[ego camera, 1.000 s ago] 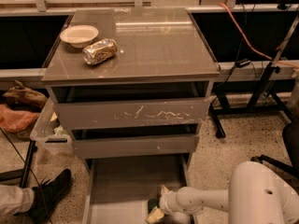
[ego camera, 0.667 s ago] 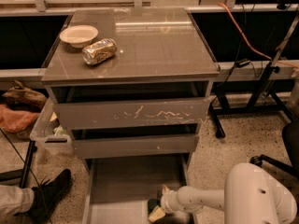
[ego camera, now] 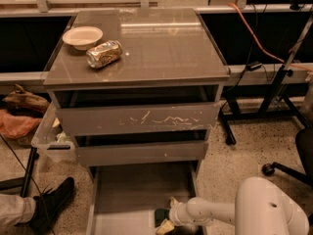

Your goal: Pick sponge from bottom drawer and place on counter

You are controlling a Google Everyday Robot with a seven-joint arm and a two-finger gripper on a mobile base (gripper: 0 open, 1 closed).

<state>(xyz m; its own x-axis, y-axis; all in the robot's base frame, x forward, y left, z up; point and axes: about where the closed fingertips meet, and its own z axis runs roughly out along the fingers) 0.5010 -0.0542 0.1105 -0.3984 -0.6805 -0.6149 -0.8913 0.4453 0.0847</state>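
The bottom drawer (ego camera: 137, 190) is pulled out at the foot of the grey cabinet, its flat grey floor showing. The sponge (ego camera: 161, 214), dark green, lies at the drawer's front right. My gripper (ego camera: 168, 218) reaches in from the right on a white arm and sits right at the sponge, its cream-coloured fingertips (ego camera: 165, 226) around or against it. The counter (ego camera: 146, 43) is the glossy grey-brown top of the cabinet, far above the gripper.
A cream bowl (ego camera: 82, 36) and a crushed gold can (ego camera: 103, 54) sit on the counter's left part. A scratched drawer front (ego camera: 137, 119) and a middle drawer (ego camera: 142, 153) overhang the bottom drawer. A person's black shoe (ego camera: 54, 204) is at the lower left. A clear bin (ego camera: 51, 136) hangs on the cabinet's left.
The gripper and arm have stayed at the sponge in the drawer's front right; the gripper has moved down a little.
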